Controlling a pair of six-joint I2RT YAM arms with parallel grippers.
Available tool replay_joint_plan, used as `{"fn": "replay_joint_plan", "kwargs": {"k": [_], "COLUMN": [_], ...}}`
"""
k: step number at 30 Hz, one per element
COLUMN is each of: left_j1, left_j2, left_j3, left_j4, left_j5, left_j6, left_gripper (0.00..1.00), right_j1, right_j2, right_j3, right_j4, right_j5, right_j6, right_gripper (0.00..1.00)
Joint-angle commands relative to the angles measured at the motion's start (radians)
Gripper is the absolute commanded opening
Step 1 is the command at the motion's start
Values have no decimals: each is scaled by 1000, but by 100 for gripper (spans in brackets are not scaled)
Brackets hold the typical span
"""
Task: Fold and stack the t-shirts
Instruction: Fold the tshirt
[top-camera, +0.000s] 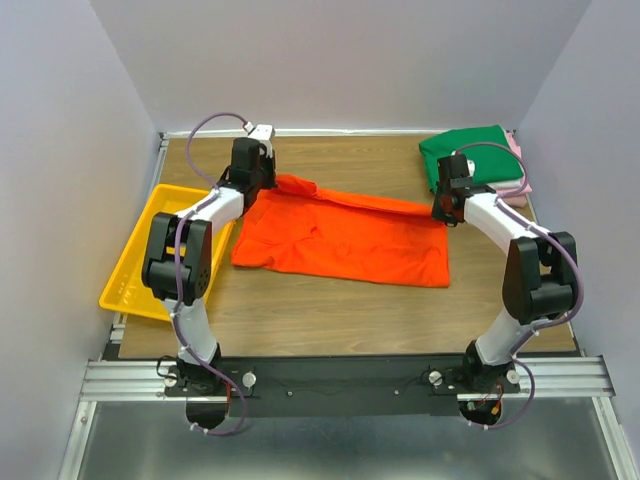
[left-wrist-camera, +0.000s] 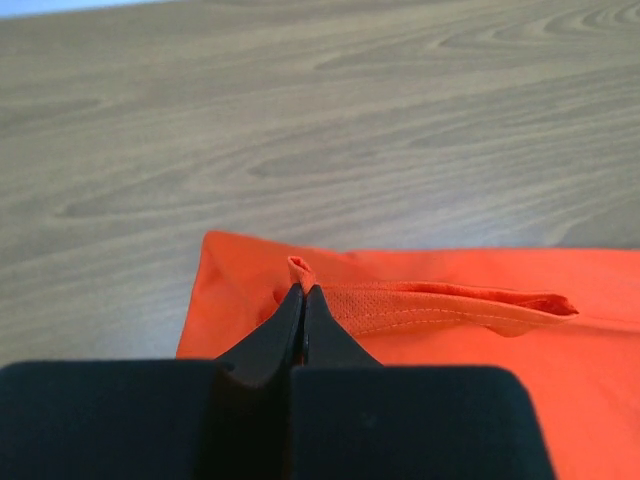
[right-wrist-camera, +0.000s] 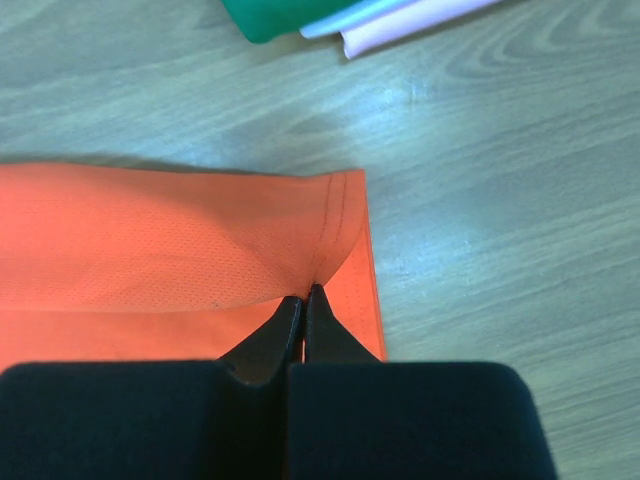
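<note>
Middle of the desk (top-camera: 330, 320): orange t-shirt (top-camera: 340, 240) spread flat, its far edge raised. I have the left gripper (left-wrist-camera: 303, 290) and right gripper (right-wrist-camera: 303, 292) clenched on that edge's two ends. The green, white and pink t-shirts (top-camera: 478, 160) sit folded and stacked at the far right corner. Orange fold barely begun, by my read; stacking remains.

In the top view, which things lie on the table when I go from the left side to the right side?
yellow tray → orange t-shirt → folded green t-shirt
</note>
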Motion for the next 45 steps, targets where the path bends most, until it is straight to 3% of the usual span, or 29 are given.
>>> {"fn": "replay_joint_plan", "kwargs": {"k": [1, 14, 34, 35, 36, 37, 39, 40, 45], "left_j1": [-6, -12, -24, -29, -35, -43, -60, -63, -102], "left_j2": [-77, -331, -415, -429, -437, -461, -484, -507, -584], "left_j3": [-107, -362, -582, -598, -604, -620, -624, -614, -574], "left_j4": [62, 145, 96, 97, 94, 84, 68, 36, -77], "left_j5": [-23, -47, -100, -75, -61, -61, -61, -61, -66], "left_j6": [-35, -84, -163, -189, -194, -206, -222, -225, -259], "left_gripper": [0, 0, 0, 1, 4, 15, 25, 30, 41], "right_j1": [-5, -3, -5, -5, -5, -3, -5, -3, -3], "right_j2": [-37, -95, -122, -126, -134, -141, -177, -193, -287], "right_j3": [-32, -82, -190, -203, -209, -219, -234, -246, -226], "right_j4": [-7, -9, -15, -16, -21, -22, -26, -27, -30], "right_j5": [53, 58, 93, 89, 84, 69, 54, 44, 30], "right_j6": [-2, 13, 38, 42, 44, 45, 54, 55, 48], "right_gripper": [0, 0, 2, 5, 18, 30, 58, 61, 70]}}
